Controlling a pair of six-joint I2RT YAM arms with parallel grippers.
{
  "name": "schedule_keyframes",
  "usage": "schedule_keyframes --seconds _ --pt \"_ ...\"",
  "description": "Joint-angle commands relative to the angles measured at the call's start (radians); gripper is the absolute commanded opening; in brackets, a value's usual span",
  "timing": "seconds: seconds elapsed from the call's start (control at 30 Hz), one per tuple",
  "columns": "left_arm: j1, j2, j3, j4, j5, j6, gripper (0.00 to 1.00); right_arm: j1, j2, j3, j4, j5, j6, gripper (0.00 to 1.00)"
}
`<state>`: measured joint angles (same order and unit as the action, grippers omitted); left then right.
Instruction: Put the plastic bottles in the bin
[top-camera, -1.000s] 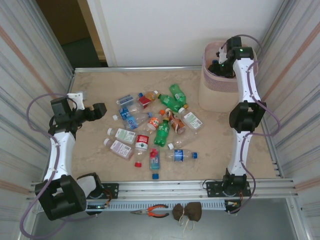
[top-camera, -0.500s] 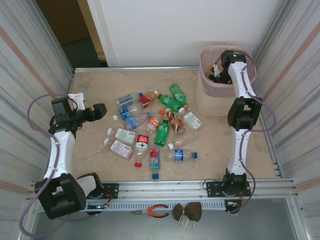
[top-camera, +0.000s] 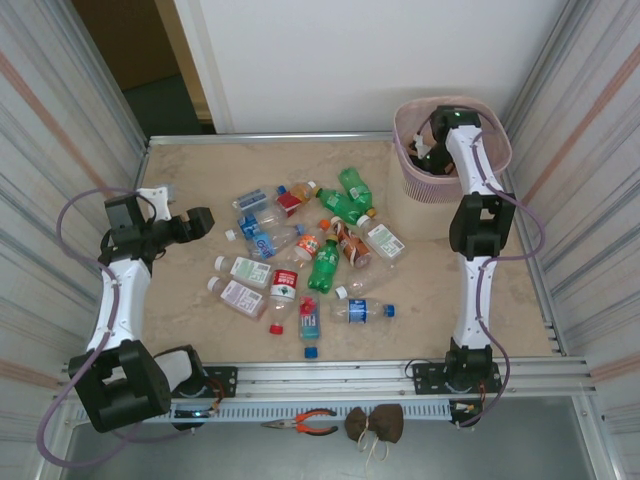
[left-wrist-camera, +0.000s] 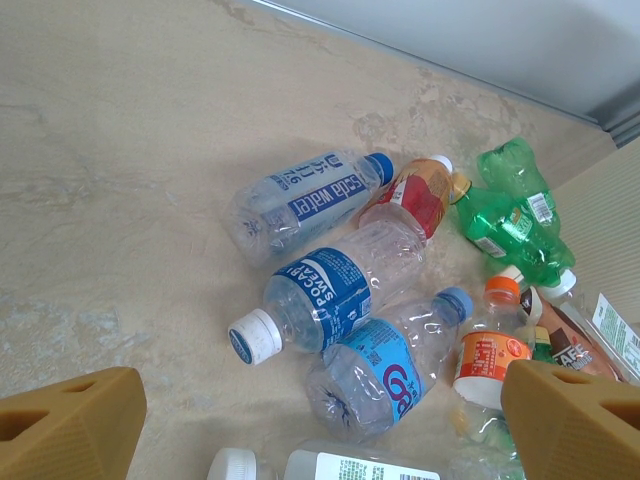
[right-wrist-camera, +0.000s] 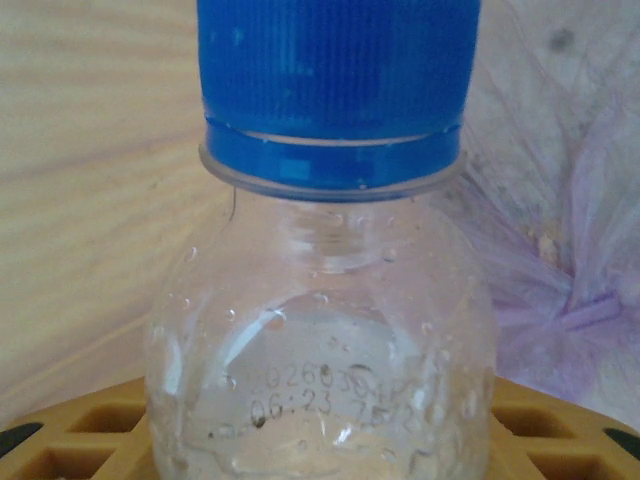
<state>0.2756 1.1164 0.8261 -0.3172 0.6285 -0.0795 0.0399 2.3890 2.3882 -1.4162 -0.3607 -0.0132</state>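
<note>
The right gripper (top-camera: 432, 152) dips into the bin (top-camera: 420, 186) at 1 o'clock on the table (top-camera: 200, 170), with a clear blue-capped bottle (right-wrist-camera: 320, 380) between its fingers; whether they clamp it I cannot tell. The left gripper (top-camera: 198, 222), at 9 o'clock, gapes empty beside the plastic bottles (top-camera: 325, 264) lying mid-table.

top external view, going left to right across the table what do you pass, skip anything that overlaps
left end effector → pink-labelled bottle → red-labelled bottle → blue-capped clear bottle → bin
</note>
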Motion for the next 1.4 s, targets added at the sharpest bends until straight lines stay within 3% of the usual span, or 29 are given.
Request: schedule_keyframes --seconds 0.0,0.2,0.37,0.97,1.37 --pt "0.007 0.000 0.010 -0.011 0.009 -0.002 0.92 0.004 0.057 0.049 -0.033 -0.037 -0.022 0.58" --pt "0.007 0.000 0.005 -0.004 0.040 -0.014 0.92 -0.004 0.023 0.058 -0.007 -0.056 0.007 0.71" --pt "0.007 -0.013 0.000 0.001 0.038 -0.014 0.93 -0.006 -0.045 0.054 -0.004 -0.031 0.028 0.74" --pt "0.007 -0.036 -0.010 0.010 0.037 -0.017 0.92 -0.031 -0.370 -0.009 0.096 0.071 0.088 0.75" --pt "0.008 -0.031 -0.005 0.021 0.043 -0.023 0.92 0.013 -0.722 -0.287 0.273 0.071 0.070 0.75"
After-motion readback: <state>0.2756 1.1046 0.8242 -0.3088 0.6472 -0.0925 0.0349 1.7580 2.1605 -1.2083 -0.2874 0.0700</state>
